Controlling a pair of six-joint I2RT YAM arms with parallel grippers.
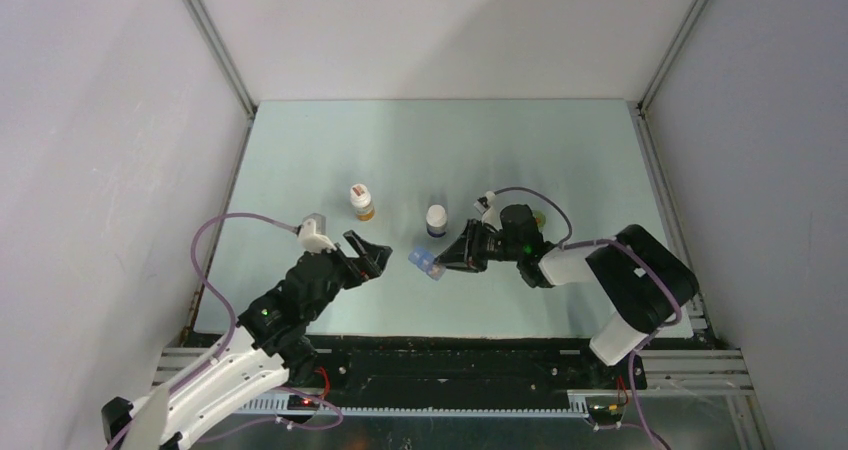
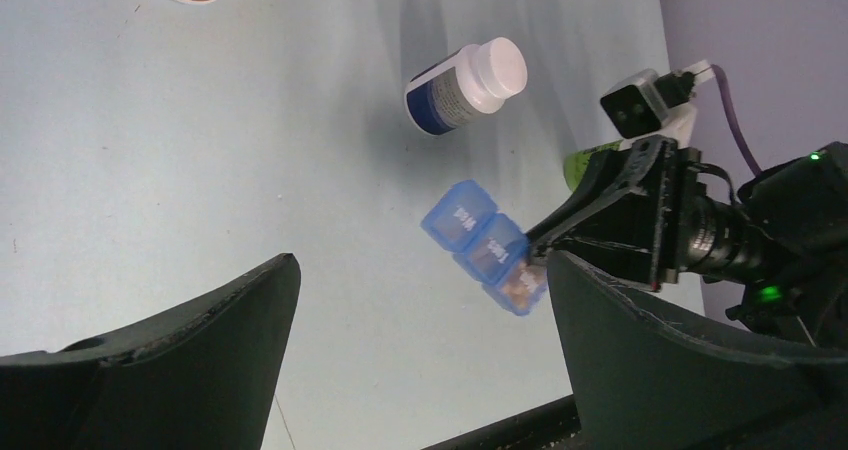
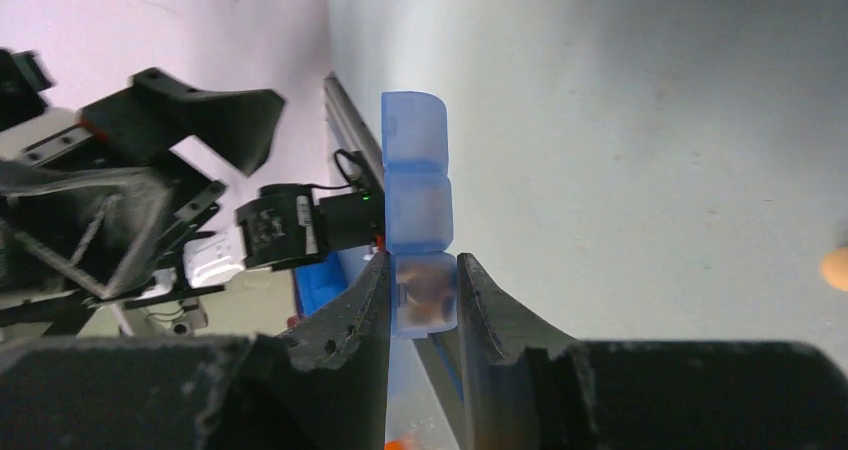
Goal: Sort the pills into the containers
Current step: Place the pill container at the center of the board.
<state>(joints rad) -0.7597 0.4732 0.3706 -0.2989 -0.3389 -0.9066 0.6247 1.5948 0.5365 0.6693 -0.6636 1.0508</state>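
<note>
Top view: 2 bottles stand mid-table, 1 amber white-capped round bottle (image 1: 362,202) and 1 dark blue white-capped round bottle (image 1: 436,220), well apart, with bare pale green tabletop (image 1: 300,150) around them. The left gripper (image 1: 371,253) gapes wide, empty. The right gripper (image 1: 447,261) clamps 1 translucent blue rectangular pill box (image 1: 425,261) near the dark bottle.

Left wrist view: 3 square compartments (image 2: 487,245) show in a row. Their lid writing is too blurred to read. The end one holds orange-brown pills (image 2: 518,288), too blurred to count.

Right wrist view: both fingers (image 3: 350,315) pinch that filled end compartment, and 2 others jut beyond.
</note>
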